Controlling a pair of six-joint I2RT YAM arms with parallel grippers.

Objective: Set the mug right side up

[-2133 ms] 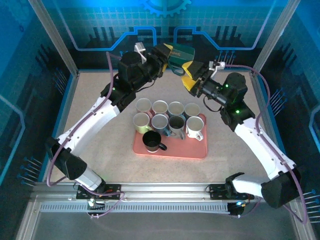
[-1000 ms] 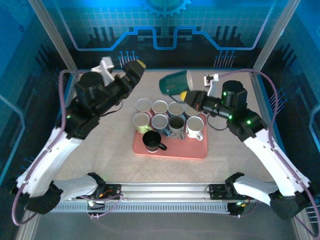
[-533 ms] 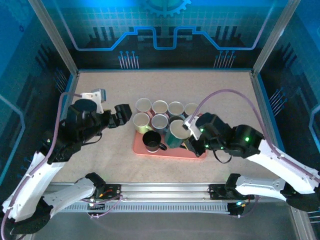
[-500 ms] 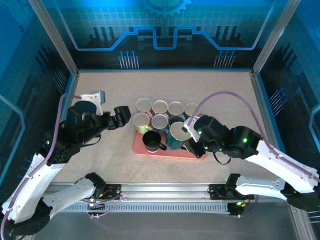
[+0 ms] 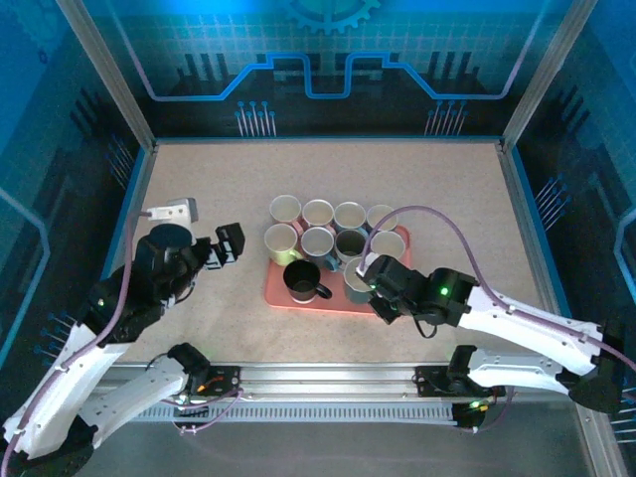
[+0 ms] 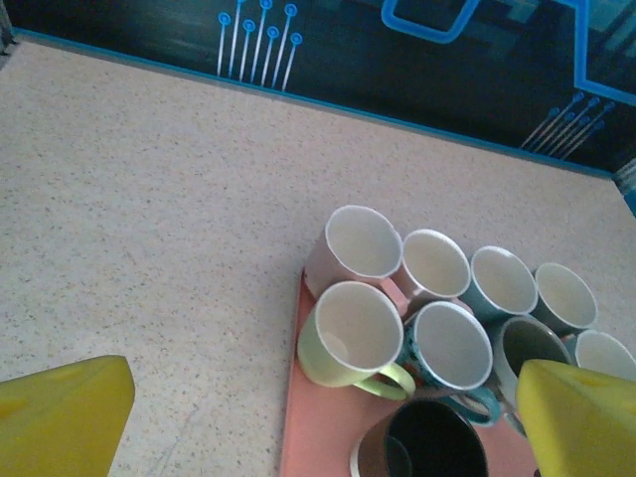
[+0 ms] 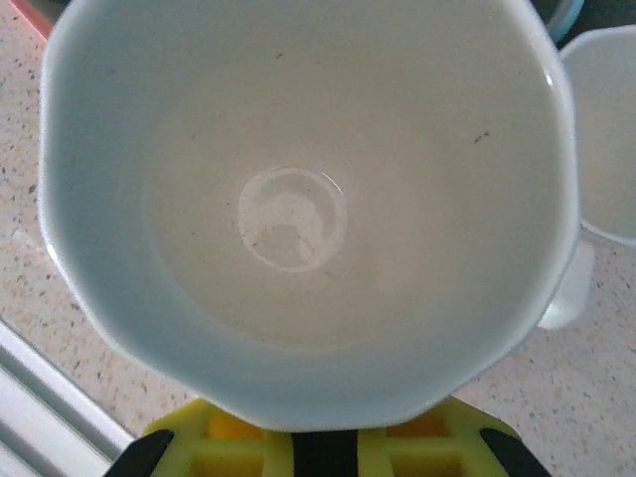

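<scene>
- The right gripper (image 5: 372,290) is clamped on the mug (image 7: 298,199); in the right wrist view the mug's rim stands just above the yellow finger base
- That view looks straight down into the white inside and onto the round bottom, so the mug's mouth faces up
- The hold appears to be on the mug's side, which would leave its base free to land flat
- From above, the mug is at the front of the tray (image 5: 333,302), just right of the black mug (image 5: 303,281); I cannot tell whether its base touches the tray yet
- That front spot is likely chosen because the other mugs (image 6: 358,333) fill the rows behind, all mouth up and packed close
- The turn itself looks done; what seems left is to settle the mug and let go
- Neighbours stand just beside it, so spreading the jaws there could nudge one
- The left gripper's fingers (image 6: 60,412) are spread wide with nothing between them
- The left gripper (image 5: 229,245) hangs over the bare table (image 5: 199,189), left of the tray and apart from every mug, probably kept aside to give the right arm room, with its camera looking across the tray
</scene>
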